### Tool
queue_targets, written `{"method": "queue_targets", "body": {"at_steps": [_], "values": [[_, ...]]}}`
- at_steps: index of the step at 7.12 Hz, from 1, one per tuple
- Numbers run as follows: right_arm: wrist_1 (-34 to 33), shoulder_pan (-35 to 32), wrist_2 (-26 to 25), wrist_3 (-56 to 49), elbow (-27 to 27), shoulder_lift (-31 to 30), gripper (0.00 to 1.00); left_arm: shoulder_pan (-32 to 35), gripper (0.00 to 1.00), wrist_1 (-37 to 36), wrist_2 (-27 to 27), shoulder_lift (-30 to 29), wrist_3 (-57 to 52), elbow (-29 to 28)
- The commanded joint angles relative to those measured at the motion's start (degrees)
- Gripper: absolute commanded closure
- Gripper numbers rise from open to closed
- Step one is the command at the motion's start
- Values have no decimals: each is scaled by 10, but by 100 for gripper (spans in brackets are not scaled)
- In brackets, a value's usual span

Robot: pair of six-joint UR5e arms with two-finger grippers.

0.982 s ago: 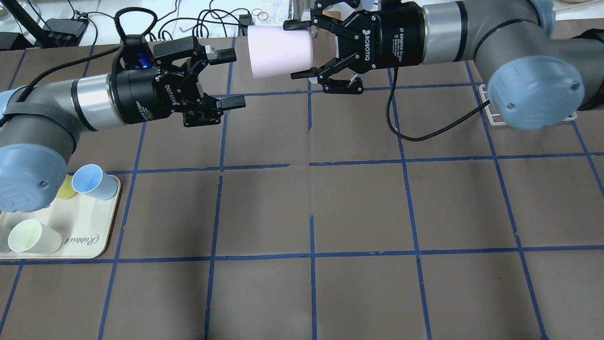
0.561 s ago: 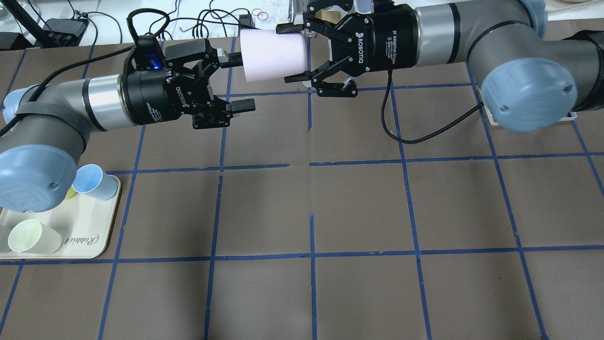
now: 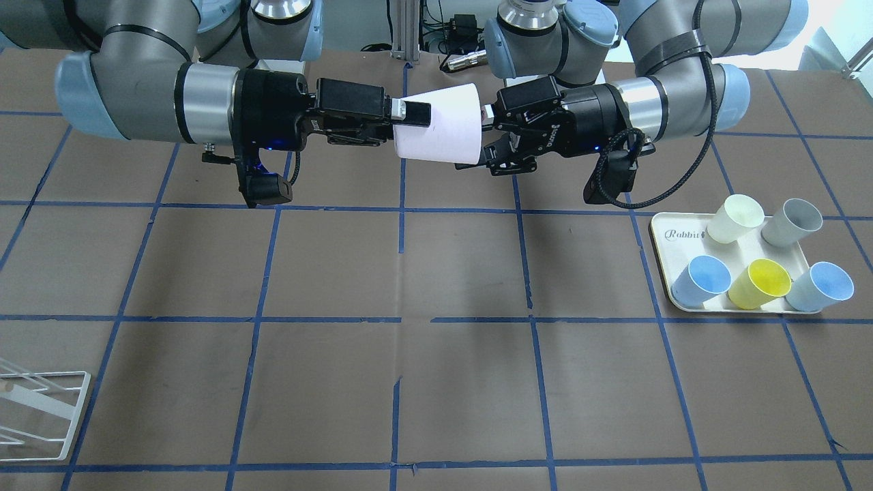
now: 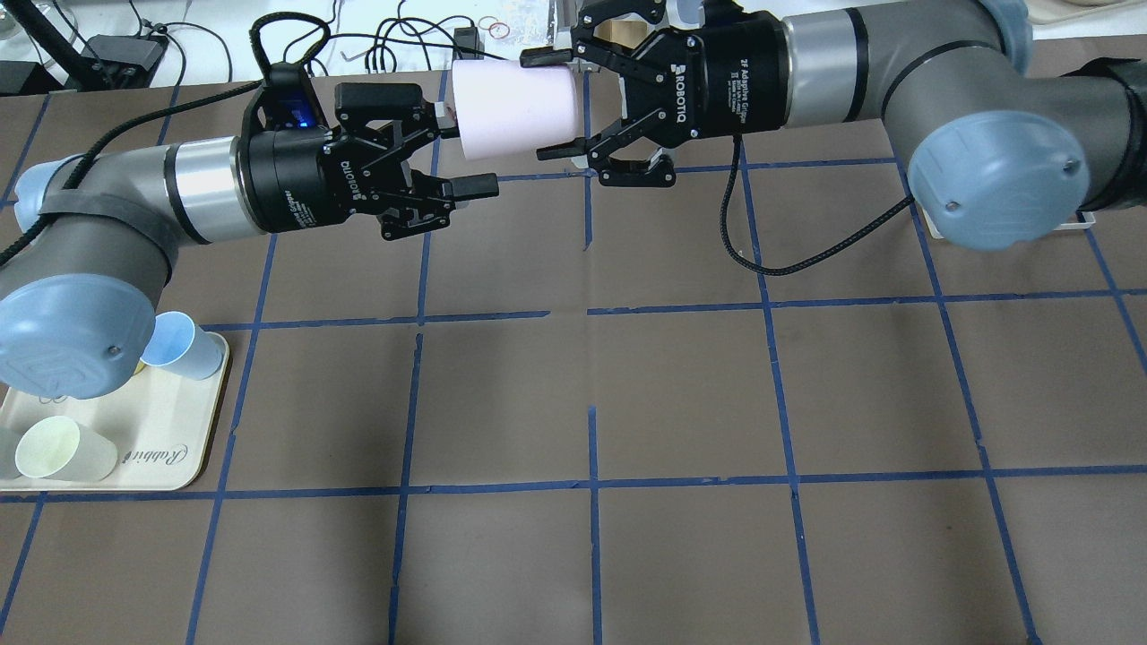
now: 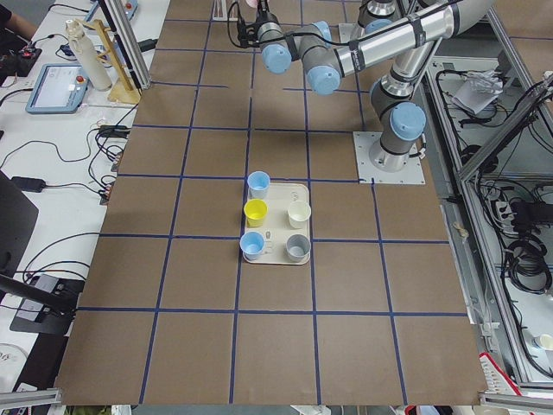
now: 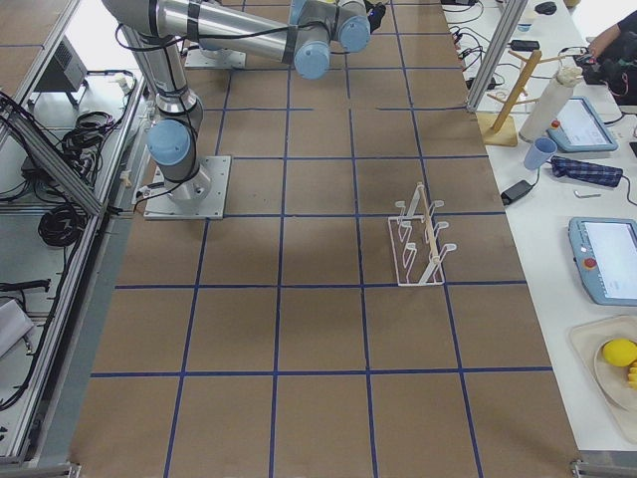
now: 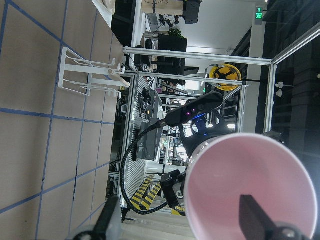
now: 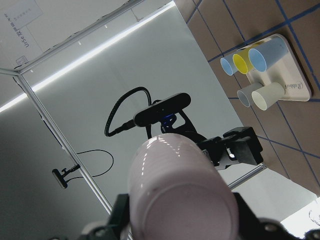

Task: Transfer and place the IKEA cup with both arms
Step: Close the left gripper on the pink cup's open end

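Note:
The pale pink IKEA cup (image 4: 513, 107) is held on its side in the air over the far middle of the table, also in the front view (image 3: 440, 126). My right gripper (image 4: 538, 106) is shut on its base end, one finger on each side of the cup. The cup's mouth (image 7: 250, 180) faces my left gripper (image 4: 461, 150), which is open. One left finger (image 7: 252, 215) reaches inside the mouth; the other (image 4: 479, 185) stays outside the wall. The right wrist view shows the cup's base (image 8: 182, 205) between my fingers.
A cream tray (image 3: 665, 245) near my left arm holds two light blue cups (image 3: 706, 279), a yellow cup (image 3: 760, 283), a cream-white cup (image 3: 733, 218) and a grey cup (image 3: 791, 221). A white wire rack (image 6: 423, 244) stands on my right side.
Both arms have closed in on each other. My left gripper moved right until its far finger entered the cup's mouth. My right gripper carried the cup a little to the left.

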State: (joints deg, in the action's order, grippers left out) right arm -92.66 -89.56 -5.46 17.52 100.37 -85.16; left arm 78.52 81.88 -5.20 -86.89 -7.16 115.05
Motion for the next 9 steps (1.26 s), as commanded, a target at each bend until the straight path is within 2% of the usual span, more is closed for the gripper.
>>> {"method": "queue_targets", "body": {"at_steps": [1,3,5,6,7,8,9], "values": [[0,0,-1,6,0,1,100,0,33,-37,0,-5,39,2],[0,0,-2,9,0,5,100,1,49,-37,1,-5,39,3],[-2,0,-3,18,0,6,100,1,70,-38,1,-5,37,2],[-2,0,-3,18,0,6,100,1,91,-39,0,-5,36,2],[-1,0,-3,21,0,5,99,1,100,-39,-1,-5,35,1],[-1,0,-3,22,0,6,92,1,100,-40,-1,-4,37,-1],[0,0,-3,24,0,6,51,1,100,-41,-2,-3,37,0]]}}
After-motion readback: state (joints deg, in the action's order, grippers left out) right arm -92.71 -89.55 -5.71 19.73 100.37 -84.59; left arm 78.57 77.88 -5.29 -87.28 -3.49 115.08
